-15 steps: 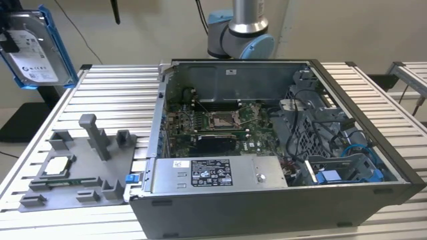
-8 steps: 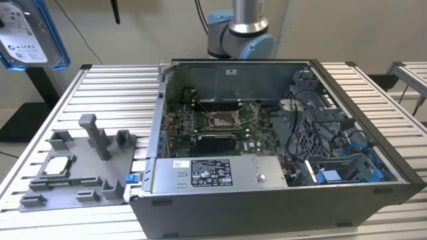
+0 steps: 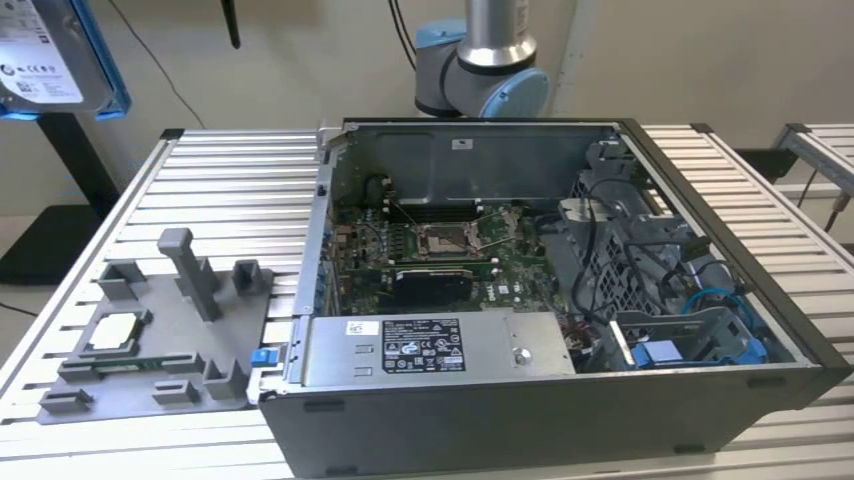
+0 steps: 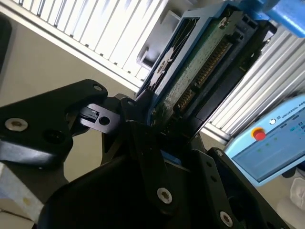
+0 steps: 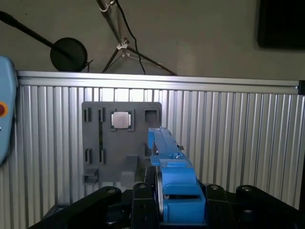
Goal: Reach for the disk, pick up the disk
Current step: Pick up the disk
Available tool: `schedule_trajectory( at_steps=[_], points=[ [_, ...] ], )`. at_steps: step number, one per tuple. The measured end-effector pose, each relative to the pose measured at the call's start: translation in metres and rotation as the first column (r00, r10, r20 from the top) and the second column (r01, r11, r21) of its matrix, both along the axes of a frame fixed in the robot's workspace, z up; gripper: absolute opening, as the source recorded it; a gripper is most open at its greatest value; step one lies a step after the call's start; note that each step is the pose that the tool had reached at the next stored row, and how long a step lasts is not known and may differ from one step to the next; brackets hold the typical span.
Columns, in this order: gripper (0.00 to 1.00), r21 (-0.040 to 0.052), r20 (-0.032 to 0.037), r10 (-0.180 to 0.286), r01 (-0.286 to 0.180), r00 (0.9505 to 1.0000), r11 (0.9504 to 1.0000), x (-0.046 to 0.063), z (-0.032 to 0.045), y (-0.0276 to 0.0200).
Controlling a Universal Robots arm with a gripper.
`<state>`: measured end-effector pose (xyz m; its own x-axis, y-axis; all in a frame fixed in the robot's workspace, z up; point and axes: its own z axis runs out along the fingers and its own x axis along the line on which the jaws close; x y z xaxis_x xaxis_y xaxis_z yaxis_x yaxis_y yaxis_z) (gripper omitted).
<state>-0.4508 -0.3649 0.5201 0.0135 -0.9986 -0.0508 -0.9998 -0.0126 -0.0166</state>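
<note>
we see the end effector [image 4: 159, 119] clamped on the disk [image 4: 200, 62] in the second wrist view. its black fingers [image 4: 143, 140] pinch one end of the drive, and the green circuit board of the underside and the blue bracket [image 4: 164, 59] run away from the grip. in the first wrist view the disk [image 5: 167, 152] stands edge-on in the grip. the ribbed surface [image 5: 238, 143] lies well beyond it, along with the grey tray [image 5: 93, 143] that carries the small square chip [image 5: 120, 120]. in the exterior view the disk [image 3: 47, 60] hangs high at the exterior view's left, well apart from the surface [image 3: 227, 190], the grey tray [image 3: 147, 345] and the open computer case [image 3: 534, 300].

we judge the reach finished and the pick-up as good as made, since the disk is in the air and touches nothing but the end effector. because the hold is on one narrow end, we judge that any further move calls for a firm clamp and a slow, level carry, so the drive neither twists nor slips.
</note>
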Motion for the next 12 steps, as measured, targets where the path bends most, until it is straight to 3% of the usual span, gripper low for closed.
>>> schedule_trajectory(
  at_steps=[12],
  points=[
    [0.00, 0.0001, 0.0002, 0.000, 0.000, 1.0000, 1.0000, 0.0000, 0.0109, 0.0000]
  ],
)
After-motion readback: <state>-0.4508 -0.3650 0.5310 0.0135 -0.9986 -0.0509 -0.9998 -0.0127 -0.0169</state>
